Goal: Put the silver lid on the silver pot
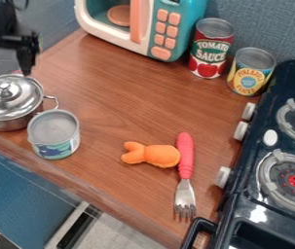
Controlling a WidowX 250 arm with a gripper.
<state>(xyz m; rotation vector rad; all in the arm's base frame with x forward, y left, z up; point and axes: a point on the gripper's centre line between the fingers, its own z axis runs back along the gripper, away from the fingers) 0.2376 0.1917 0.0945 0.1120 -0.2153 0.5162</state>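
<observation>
the round, shiny silver lid (21, 98) was seated on the deep silver metal pot (9, 122) at the left of the brown wooden counter (110, 102), its knob (5, 87) turned upward, where it could be grasped from overhead. the black two-finger gripper (6, 57) was held just above and behind the lid in the camera view, its fingers spread wide with nothing between them, presumably so that the knob could be cleared. the placing was judged all but finished; only a withdrawal seemed to be called for, straight upward, lest the lid be nudged askew. care was also owed to the open-looking pale can with a blue-green label (56, 150), which was set close beside the pot's wire handle (52, 100).
</observation>
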